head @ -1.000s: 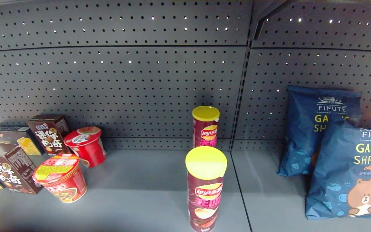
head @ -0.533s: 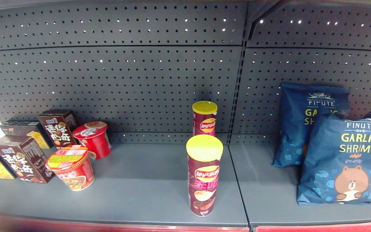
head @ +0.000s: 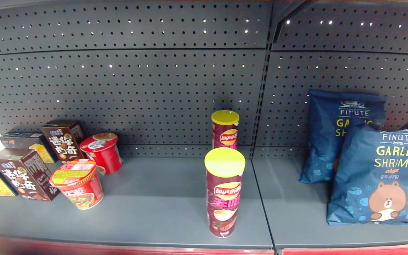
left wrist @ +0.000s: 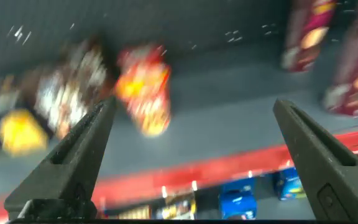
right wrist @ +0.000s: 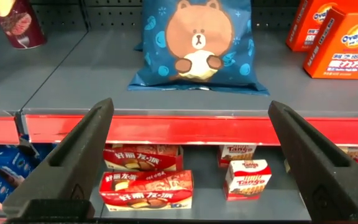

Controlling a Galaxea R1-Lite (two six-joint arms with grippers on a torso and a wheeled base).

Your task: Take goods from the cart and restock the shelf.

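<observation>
A grey metal shelf (head: 147, 216) carries a tall maroon crisp can with yellow lid (head: 224, 193) near its front edge. The left gripper (left wrist: 194, 106) and right gripper (right wrist: 191, 104) face it, fingers spread wide, empty.

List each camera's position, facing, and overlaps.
Head view: on the head, facing forward and down at the shelf, front chip can, noodle cup, bear bag.
Left wrist view: on the left wrist, looking past the open left gripper at the noodle cup.
Right wrist view: on the right wrist, looking past the open right gripper at the bear bag, orange boxes.
Shared: bear bag, head and right wrist; noodle cup, head and left wrist.
</observation>
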